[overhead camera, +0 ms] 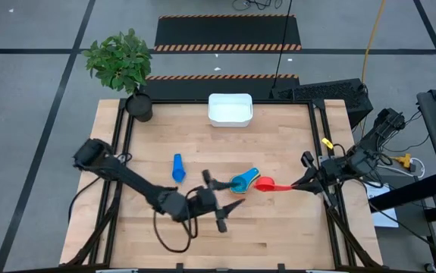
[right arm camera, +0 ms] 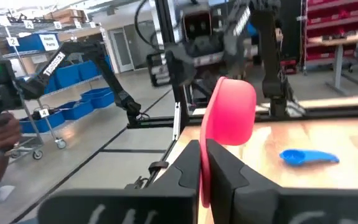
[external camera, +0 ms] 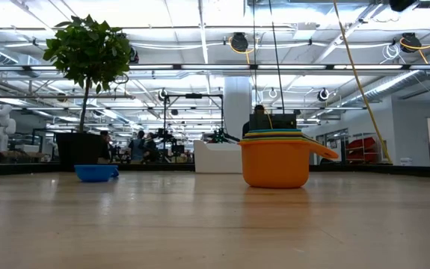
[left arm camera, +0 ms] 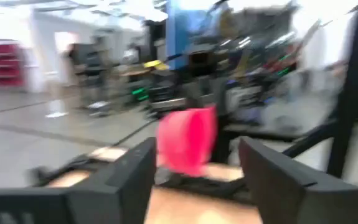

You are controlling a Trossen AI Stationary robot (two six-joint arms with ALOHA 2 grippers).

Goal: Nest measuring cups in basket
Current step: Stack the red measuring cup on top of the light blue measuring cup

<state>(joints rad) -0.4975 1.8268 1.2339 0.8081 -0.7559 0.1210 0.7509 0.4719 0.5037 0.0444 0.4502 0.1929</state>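
Observation:
A stack of nested measuring cups [overhead camera: 242, 183], orange outermost [external camera: 278, 161], stands on its base at the table's middle. A blue cup [overhead camera: 177, 168] lies alone on the wood to its left. The white basket [overhead camera: 230, 108] stands at the far edge. My right gripper [overhead camera: 297, 184] is shut on a red cup [overhead camera: 265, 183] just right of the stack. My left gripper [overhead camera: 221, 201] hovers open just left of the stack and holds nothing. Its wrist view looks between its fingers at the red cup [left arm camera: 188, 140] farther off. My right gripper pinches the red cup's handle [right arm camera: 205, 167] between its two fingers, near the handle's free end. The fingers come level from the table's right side and lie along the handle. The bowl [right arm camera: 231, 112] juts out past the fingertips, clear of the table.
A potted plant [overhead camera: 127, 68] stands at the far left corner. Bare wood lies between the stack and the basket and along the near edge. Black frame rails [overhead camera: 320, 144] border the table on both sides.

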